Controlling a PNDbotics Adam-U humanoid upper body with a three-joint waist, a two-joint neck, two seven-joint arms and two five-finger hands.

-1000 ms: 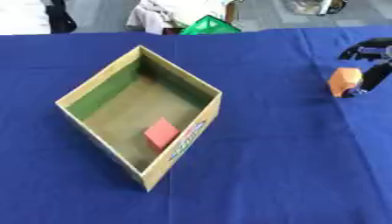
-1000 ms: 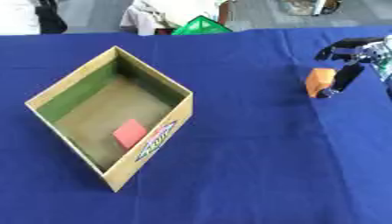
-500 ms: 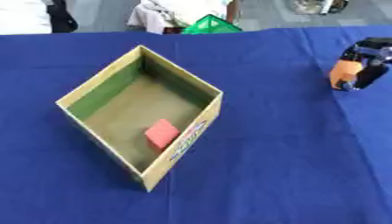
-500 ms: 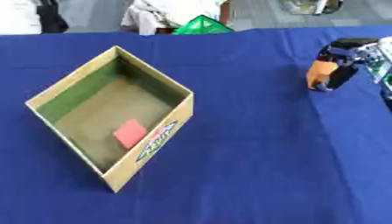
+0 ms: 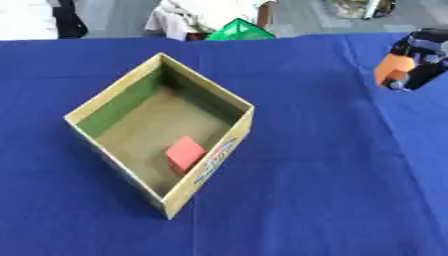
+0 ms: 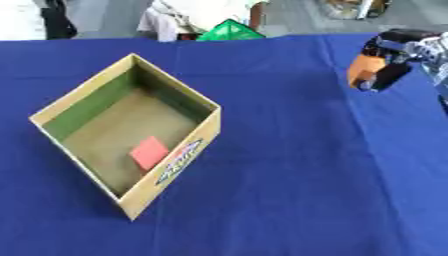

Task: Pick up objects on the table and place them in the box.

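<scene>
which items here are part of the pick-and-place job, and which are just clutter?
Job:
- box, open
- red block, lying in the box
- orange block, held by the right hand

Clutter:
- green thing past the far table edge
- blue tablecloth

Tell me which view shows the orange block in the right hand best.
The right eye view: the orange block and the right hand curled around it sit well inside the picture. In the left eye view both lie at the right edge, with the hand partly cut off.
</scene>
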